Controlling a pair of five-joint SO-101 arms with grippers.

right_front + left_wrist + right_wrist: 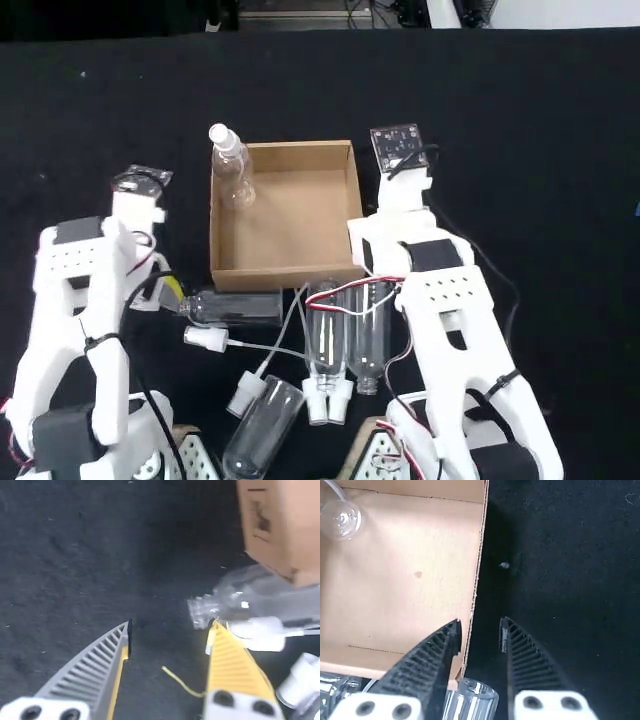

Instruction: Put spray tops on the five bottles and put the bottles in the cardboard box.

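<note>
Currently one clear plastic bottle with a white spray top (231, 165) stands upright in the upper left corner of the open brown cardboard box (352, 205), at the centre of the high view; I judge it to be the one finished piece. Four more clear bottles (370, 335) lie on the black table cloth (520, 120) below the box, with loose white spray tops (207, 338) and their thin tubes among them, so most of the work remains. The left gripper (170, 630), one finger grey and one yellow, is spread wide beside the neck of the sideways-lying bottle (250, 592), probably to take it for capping. The black right gripper (480, 625) is also spread and holds nothing, above the box's right wall. The bottles carry no labels; a dark print on the box's outer wall is too blurred to read.
</note>
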